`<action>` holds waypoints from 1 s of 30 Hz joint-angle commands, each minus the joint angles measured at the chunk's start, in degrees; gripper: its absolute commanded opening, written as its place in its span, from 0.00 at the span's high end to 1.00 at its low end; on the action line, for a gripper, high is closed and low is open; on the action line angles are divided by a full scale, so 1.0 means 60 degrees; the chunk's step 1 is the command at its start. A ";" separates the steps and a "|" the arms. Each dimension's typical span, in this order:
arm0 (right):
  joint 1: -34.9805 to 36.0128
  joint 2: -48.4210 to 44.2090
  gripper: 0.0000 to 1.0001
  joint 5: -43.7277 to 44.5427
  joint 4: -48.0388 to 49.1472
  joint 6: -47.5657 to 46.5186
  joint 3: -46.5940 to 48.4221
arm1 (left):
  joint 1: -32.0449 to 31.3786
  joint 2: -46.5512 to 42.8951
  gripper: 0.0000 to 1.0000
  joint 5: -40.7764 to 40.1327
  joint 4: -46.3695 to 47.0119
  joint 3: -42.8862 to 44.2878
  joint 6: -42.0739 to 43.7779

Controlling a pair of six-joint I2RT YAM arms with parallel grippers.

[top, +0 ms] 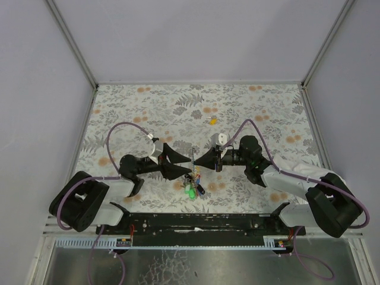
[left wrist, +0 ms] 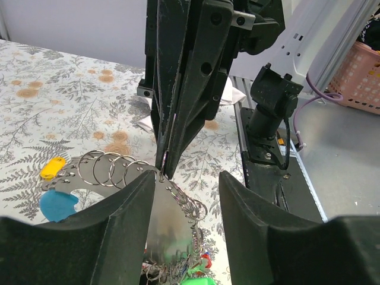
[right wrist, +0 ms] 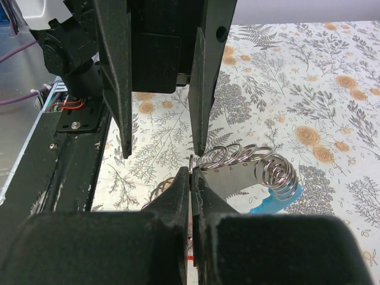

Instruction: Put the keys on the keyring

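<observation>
The two grippers meet tip to tip above the middle of the flowered table. My right gripper [right wrist: 190, 172] is shut on a thin silvery keyring [right wrist: 191, 159], next to a shiny metal plate [right wrist: 240, 178] carrying several wire rings [right wrist: 270, 169]. My left gripper [left wrist: 187, 178] stands open around that plate [left wrist: 169, 222], which leans against its left finger [left wrist: 101, 231]. A cluster of capped keys [top: 193, 185] hangs below the tips, a green cap [left wrist: 205, 278] and a red one [left wrist: 205, 260] showing. One yellow key [top: 211, 120] lies alone farther back on the cloth.
A light-blue curved strip [right wrist: 270, 205] hangs with the keys beside the plate. The black mounting rail [top: 196, 222] runs along the near edge. Grey walls close in the back and sides. A pink basket [left wrist: 362, 77] stands off the table.
</observation>
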 commanded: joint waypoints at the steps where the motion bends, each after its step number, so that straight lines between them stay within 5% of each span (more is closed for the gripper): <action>1: -0.0030 0.0039 1.00 -0.0404 0.1149 0.0266 0.0180 | -0.0095 0.0163 0.55 0.0205 0.0864 0.0312 -0.0034; 22: -0.0031 0.0070 1.00 -0.0728 0.1690 0.0701 0.0091 | -0.0098 0.0654 0.71 0.0096 0.0355 0.0548 0.0067; 26: -0.0030 0.0114 1.00 -0.0884 0.1888 0.0857 0.0090 | -0.0095 0.0653 0.91 0.0137 0.0325 0.0569 0.0068; 30: -0.0030 0.0090 1.00 -0.1004 0.1863 0.0883 0.0086 | -0.0096 0.0604 1.00 0.0151 0.0229 0.0591 0.0098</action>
